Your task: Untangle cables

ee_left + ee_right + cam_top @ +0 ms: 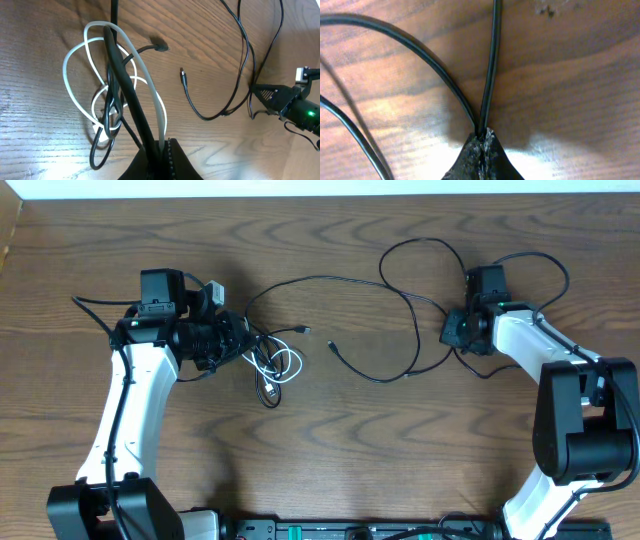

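Note:
A tangle of cables lies left of centre: a white cable (288,363) (75,80) looped round black cables (268,390) (122,80). My left gripper (243,342) (162,145) is shut on the white cable and a black one together at the tangle's left side. A long thin black cable (400,300) (240,55) loops across the middle toward the right, its plug end (333,347) (183,75) lying free. My right gripper (450,330) (484,134) is shut on this black cable (490,65) where it folds, two strands leaving the fingertips.
The brown wooden table (330,440) runs to a white back edge (300,188). Another plug end (305,330) (161,48) lies near the tangle. Thicker black arm wires (545,265) arc beside the right arm. My right arm's base (451,529) stands front right, the left base (100,505) front left.

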`<action>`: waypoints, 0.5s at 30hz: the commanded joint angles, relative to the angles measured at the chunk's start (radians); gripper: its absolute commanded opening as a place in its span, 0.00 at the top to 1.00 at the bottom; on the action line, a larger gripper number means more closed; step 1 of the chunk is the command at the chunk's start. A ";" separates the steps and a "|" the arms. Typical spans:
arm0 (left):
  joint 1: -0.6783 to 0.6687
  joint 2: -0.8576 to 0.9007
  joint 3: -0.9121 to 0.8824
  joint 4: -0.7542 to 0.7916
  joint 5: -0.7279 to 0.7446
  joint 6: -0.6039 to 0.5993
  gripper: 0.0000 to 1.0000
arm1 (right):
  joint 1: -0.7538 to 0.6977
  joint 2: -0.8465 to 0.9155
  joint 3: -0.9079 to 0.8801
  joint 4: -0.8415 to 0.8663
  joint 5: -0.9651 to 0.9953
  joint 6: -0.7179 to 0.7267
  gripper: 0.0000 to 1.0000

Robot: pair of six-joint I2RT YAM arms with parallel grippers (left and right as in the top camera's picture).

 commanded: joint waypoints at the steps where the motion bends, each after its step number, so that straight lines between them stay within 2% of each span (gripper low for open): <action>1: -0.001 -0.005 0.026 0.000 -0.002 0.016 0.92 | 0.006 0.059 -0.044 -0.067 0.039 -0.047 0.99; 9: -0.001 -0.005 0.026 0.000 -0.001 0.016 0.93 | 0.006 0.034 -0.039 -0.119 0.092 -0.039 0.99; 15: -0.001 -0.005 0.026 0.000 -0.001 0.016 0.93 | -0.007 -0.114 -0.016 -0.123 0.169 -0.038 0.99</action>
